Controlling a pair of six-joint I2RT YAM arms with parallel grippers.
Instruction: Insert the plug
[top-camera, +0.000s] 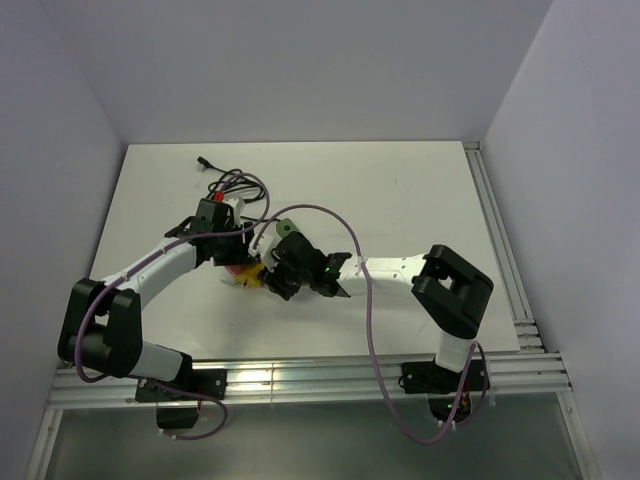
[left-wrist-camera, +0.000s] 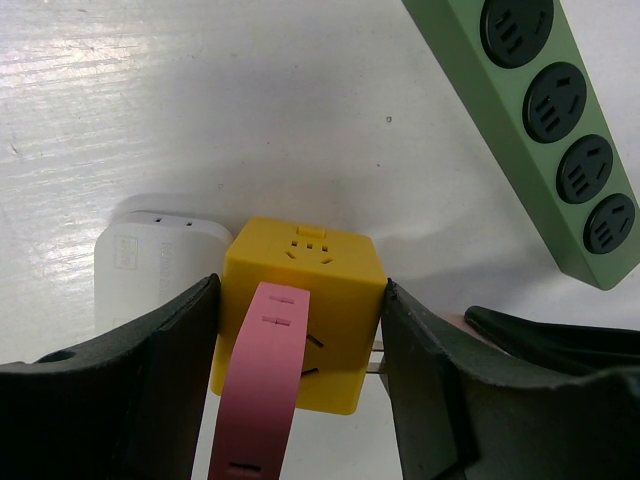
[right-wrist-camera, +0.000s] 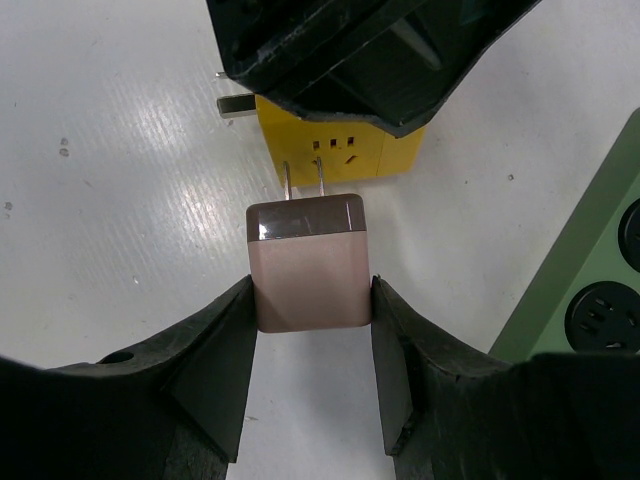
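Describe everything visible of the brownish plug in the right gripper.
The plug is a rounded block of matte pinkish-brown plastic with a darker, glossier front band. Two flat metal prongs point at the yellow cube adapter, tips near its socket face, seemingly not yet in. The right gripper clamps its two sides.

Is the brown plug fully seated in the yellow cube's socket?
No: the brown plug, held by the right gripper, shows both prongs bare before the yellow cube.

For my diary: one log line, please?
left gripper: holds yellow cube socket | right gripper: holds brown square plug | prongs: not yet inserted
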